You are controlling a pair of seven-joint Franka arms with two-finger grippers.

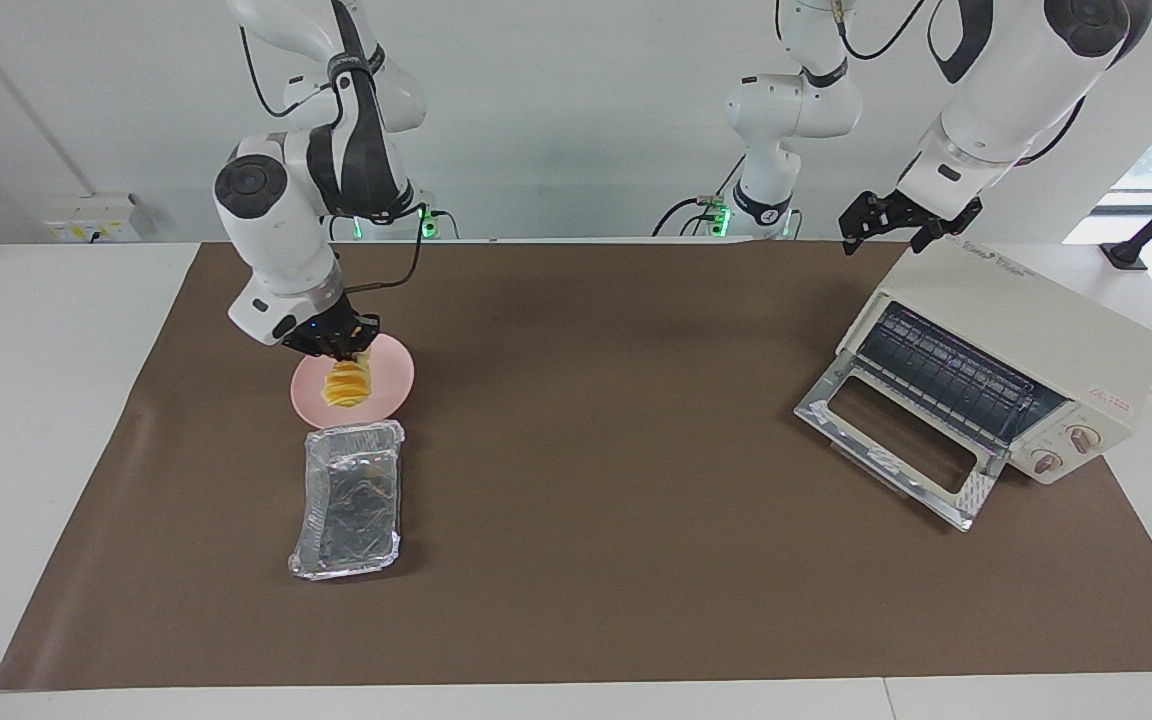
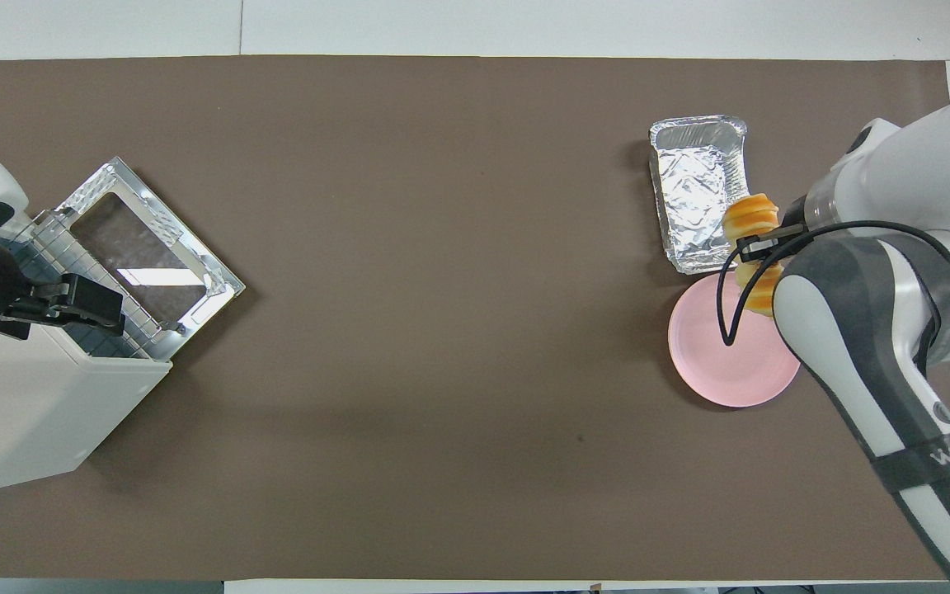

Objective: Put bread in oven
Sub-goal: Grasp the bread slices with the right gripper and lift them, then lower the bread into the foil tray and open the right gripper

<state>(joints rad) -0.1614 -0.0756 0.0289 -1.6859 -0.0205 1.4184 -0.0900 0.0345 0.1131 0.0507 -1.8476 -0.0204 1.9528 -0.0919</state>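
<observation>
1. Facing view first. Got the bread [image 1: 347, 383] pinched around its middle in the right jaws, up over the pink plate [image 1: 398, 388] at the right arm's end of the bench [image 1: 586, 520].
2. Sticks out on both sides of the grip, long axis close to level, one end over the plate. Looks clear of it, though hard to call from this angle.
3. Sits just beside the plate and farther from the robots: foil tray [image 1: 311, 500], apparently empty, likely the bread's next stop.
4. Over to the oven [image 1: 1026, 320] at the left arm's end, well apart from the bread. Stands with its door [image 1: 836, 425] dropped open, wire rack [image 1: 946, 375] showing.
5. Waits there with the left jaws spread wide and holding nothing, above the oven's top edge nearest the robots.
6. Overhead view now. Shows the plate [image 2: 722, 363] bare, with the bread [image 2: 751, 216] drawn across the tray's rim [image 2: 693, 124]: raised, then, not lying in the tray.
7. Puts the oven [image 2: 30, 412] at the other end of the bench, door [image 2: 145, 247] angled toward the middle, with the left jaws over the rack.
8. Comes down to this: a short move over to the foil tray. Means only a short reach by the right arm, no hand-over, since the tray is right beside the plate. Needs the loaf brought over the tray and lowered into it.
</observation>
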